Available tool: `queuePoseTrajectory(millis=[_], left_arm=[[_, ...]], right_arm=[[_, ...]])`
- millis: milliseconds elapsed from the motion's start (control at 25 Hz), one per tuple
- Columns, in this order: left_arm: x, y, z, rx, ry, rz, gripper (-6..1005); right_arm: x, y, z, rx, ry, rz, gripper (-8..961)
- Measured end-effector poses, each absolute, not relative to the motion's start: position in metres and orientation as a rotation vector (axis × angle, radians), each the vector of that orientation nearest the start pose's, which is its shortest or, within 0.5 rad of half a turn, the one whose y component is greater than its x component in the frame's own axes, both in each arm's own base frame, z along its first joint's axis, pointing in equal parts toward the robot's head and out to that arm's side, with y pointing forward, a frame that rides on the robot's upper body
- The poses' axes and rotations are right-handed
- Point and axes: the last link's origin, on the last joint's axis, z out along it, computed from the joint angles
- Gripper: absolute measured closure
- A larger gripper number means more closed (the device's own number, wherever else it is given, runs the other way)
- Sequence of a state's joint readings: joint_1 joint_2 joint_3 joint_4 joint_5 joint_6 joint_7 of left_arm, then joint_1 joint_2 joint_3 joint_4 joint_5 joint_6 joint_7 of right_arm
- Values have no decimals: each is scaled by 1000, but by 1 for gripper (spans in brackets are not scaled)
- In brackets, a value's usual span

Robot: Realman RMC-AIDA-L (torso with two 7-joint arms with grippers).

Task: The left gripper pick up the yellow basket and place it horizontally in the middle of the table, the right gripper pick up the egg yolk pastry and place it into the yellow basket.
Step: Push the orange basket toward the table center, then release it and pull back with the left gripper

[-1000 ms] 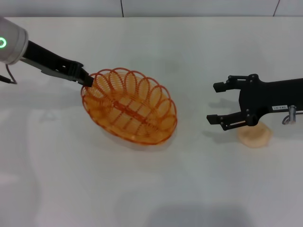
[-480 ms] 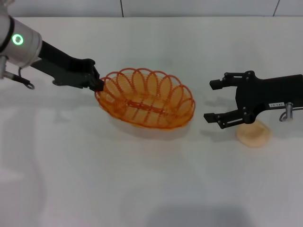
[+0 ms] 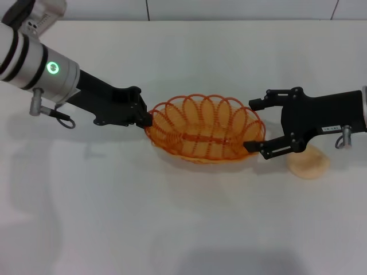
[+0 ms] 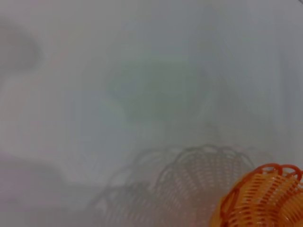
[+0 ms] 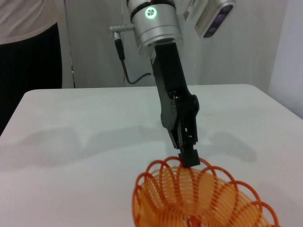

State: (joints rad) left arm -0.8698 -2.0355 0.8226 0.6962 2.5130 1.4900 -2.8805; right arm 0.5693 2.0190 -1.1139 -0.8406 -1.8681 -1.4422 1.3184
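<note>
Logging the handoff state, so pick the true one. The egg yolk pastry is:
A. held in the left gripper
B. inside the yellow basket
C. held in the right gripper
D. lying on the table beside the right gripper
D: the egg yolk pastry lies on the table, beside the open right gripper, outside the yellow basket, whose rim the left gripper grips.

The left gripper [image 3: 146, 119] is a matte black claw on a chunky black link, joined to a white-grey cylinder with black bands and 1 glowing green ring light; a thin grey cable loops beneath it from a small metal plug. The right gripper [image 3: 256, 125] is black too, with 2 slim jointed fingers, a small white label and a silver fitting on its arm.
</note>
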Motion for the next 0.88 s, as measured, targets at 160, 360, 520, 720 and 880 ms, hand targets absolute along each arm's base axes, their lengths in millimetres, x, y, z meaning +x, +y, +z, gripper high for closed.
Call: queuePoseTrajectory(millis=[160, 360, 520, 720, 880], left_arm=[[-208, 396, -8, -2143, -2074, 1, 945], [-211, 397, -8, -2115, -2079, -19, 945], [-212, 399, -7, -2108, -2072, -23, 944], [-210, 398, -11, -2121, -2078, -10, 936], [-209, 397, -12, -2129, -2081, -1, 867]], right_arm=[[211, 357, -3, -2900, 51, 418, 69], [213, 355, -1, -2900, 45, 418, 69], [213, 354, -1, -2902, 43, 418, 69], [213, 354, -1, -2903, 35, 416, 68], [213, 354, 0, -2903, 26, 414, 68]])
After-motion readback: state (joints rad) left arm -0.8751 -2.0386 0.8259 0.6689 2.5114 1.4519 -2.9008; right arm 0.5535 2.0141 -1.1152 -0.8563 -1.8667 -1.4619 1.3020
